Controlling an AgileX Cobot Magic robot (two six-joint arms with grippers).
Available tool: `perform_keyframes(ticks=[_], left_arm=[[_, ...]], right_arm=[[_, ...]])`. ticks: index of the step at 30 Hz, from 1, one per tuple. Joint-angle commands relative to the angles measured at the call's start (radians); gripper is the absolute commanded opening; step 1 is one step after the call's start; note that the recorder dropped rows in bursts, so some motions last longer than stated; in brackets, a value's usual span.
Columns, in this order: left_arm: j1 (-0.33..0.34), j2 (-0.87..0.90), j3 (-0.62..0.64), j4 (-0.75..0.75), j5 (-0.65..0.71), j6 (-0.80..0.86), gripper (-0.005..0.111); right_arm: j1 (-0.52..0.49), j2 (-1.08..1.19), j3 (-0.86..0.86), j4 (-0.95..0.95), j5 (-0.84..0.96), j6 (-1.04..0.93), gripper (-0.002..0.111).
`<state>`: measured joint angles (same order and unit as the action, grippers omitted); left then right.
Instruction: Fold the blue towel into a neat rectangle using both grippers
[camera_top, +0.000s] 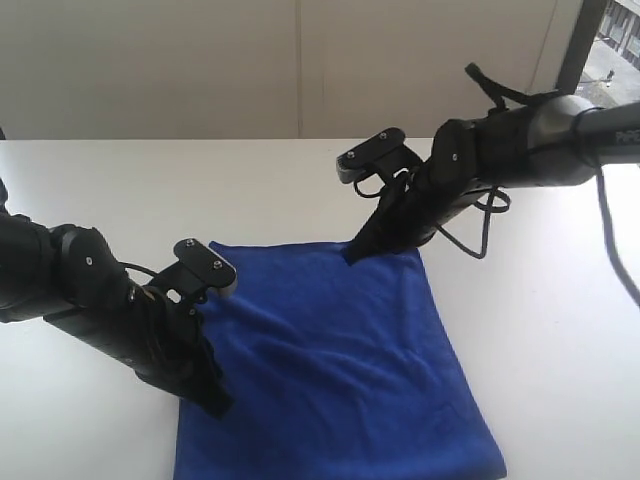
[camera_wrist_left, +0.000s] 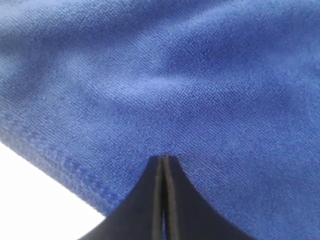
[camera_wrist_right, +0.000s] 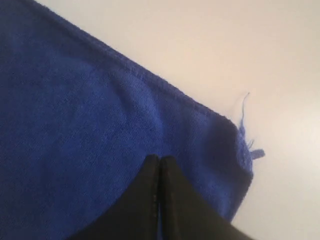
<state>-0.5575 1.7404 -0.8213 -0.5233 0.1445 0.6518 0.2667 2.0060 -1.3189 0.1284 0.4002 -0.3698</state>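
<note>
The blue towel (camera_top: 330, 350) lies spread on the white worktop (camera_top: 150, 190). Your left end effector (camera_top: 217, 402), at its left edge, and right end effector (camera_top: 352, 256), at its far corner, are closed tight, pinching the cloth. Take both hems level so the edges meet squarely.

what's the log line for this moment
left gripper: shut on blue towel near edge | right gripper: shut on cloth near towel corner

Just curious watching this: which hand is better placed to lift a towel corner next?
Probably the right hand: its closed tips pinch the cloth close to a corner of the blue towel. The left hand pinches a side hem, away from any corner.
</note>
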Motion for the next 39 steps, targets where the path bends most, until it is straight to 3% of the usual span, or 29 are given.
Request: perform_keyframes(ticks=[1, 31, 39], left_arm=[[-0.003, 0.006, 0.019, 0.008, 0.035, 0.0, 0.0], [-0.003, 0.002, 0.019, 0.008, 0.097, 0.0, 0.0], [-0.003, -0.146, 0.017, 0.008, 0.069, -0.005, 0.0]], right_arm=[[-0.008, 0.057, -0.03, -0.04, 0.002, -0.017, 0.0], [-0.009, 0.172, -0.116, -0.15, 0.021, 0.016, 0.0], [-0.009, 0.097, -0.115, -0.15, 0.019, 0.016, 0.0]])
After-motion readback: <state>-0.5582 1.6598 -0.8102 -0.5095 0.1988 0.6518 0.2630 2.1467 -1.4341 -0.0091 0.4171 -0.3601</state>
